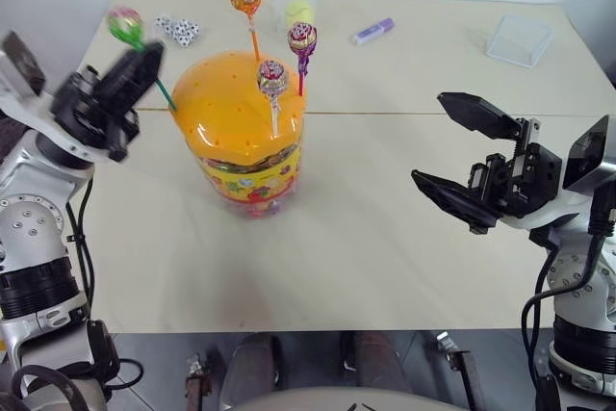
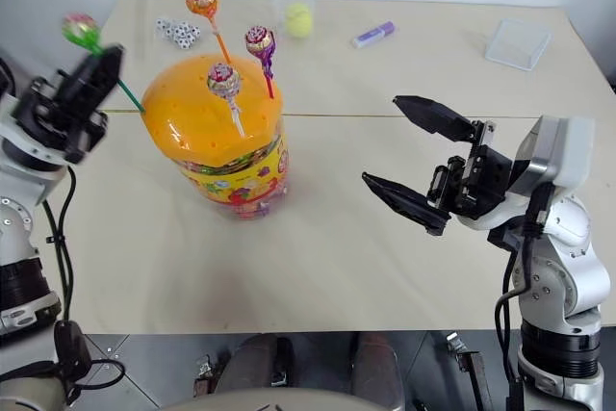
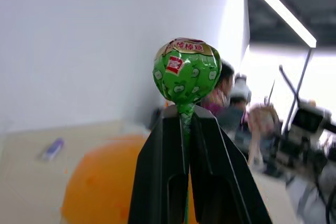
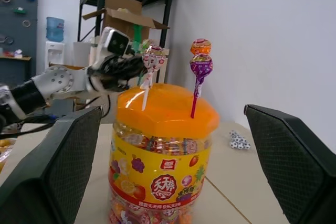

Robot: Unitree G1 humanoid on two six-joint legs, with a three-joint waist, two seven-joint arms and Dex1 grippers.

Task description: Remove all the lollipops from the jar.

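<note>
While pinched by left fingers (image 3: 178,145), green-stick lollipop (image 1: 125,24) slants up-left

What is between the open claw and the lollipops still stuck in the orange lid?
Nothing visible. Only bare table lies between the open right gripper and the jar, where three lollipops stand in the lid.

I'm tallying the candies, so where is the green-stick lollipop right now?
In the left eye view, the green-wrapped lollipop on a green stick is clamped in the left claw, left of the orange-lidded clear plastic jar.
</note>
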